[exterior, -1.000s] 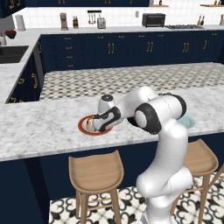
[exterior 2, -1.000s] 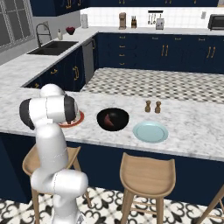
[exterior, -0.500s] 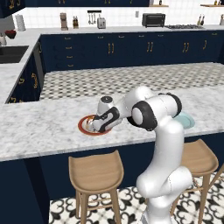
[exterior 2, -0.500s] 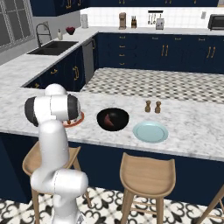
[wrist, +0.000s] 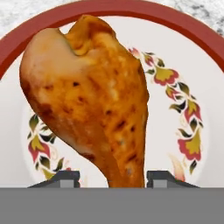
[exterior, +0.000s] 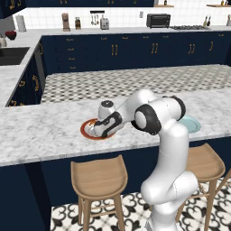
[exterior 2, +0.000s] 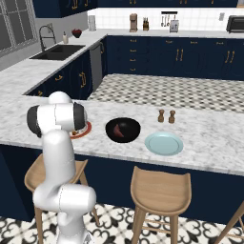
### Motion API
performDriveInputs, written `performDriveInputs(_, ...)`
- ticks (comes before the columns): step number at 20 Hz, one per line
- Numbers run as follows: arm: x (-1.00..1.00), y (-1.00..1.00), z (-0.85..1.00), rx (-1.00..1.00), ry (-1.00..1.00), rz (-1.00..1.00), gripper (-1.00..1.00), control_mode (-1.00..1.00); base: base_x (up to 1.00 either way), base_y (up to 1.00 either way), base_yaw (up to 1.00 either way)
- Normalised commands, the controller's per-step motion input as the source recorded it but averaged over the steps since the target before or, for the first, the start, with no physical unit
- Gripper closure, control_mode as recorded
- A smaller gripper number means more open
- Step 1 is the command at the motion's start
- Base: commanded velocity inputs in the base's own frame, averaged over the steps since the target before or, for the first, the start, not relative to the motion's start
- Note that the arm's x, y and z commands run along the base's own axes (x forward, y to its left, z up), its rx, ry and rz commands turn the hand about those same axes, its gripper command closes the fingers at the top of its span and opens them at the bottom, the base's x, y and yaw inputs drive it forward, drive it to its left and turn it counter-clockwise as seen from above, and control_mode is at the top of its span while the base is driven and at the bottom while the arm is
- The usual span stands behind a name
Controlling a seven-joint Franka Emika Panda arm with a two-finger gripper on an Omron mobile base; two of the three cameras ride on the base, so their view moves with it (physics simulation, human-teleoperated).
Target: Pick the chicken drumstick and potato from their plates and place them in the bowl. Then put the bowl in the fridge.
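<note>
Gripper [wrist: 113, 177]: I see its fingertips either side of the chicken drumstick [wrist: 87, 96]'s thin end; grip, I cannot tell.
Red-rimmed plate [wrist: 192, 78]: near worktop's front edge.
Bowl [exterior 2: 123, 129]: holds potato [exterior 2: 122, 130].

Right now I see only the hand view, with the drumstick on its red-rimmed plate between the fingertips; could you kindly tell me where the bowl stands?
Observer: The black bowl stands on the counter beside the red-rimmed plate, to its right in the right base view.
Operator: Thank you. Is anything in it?
Observer: Yes, the dark reddish potato lies inside it.
Operator: And the other plate?
Observer: The pale blue-green plate lies bare on the far side of the bowl from yours.
</note>
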Motion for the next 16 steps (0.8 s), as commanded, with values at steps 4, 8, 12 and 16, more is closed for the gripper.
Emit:
performDriveInputs(4,0.0,-0.31,0.06,0.0,-0.07,0.0,1.0,-1.0,0.0,0.0,0.0)
performDriveInputs(8,-0.19,-0.48,0.81,0.04,-0.14,0.01,1.0,-1.0,0.0,0.0,0.0)
performDriveInputs(12,-0.51,-0.78,1.0,0.1,-0.17,0.03,1.0,-1.0,0.0,0.0,0.0)
performDriveInputs(16,-0.59,-0.99,0.97,0.07,-0.08,0.0,1.0,-1.0,0.0,0.0,0.0)
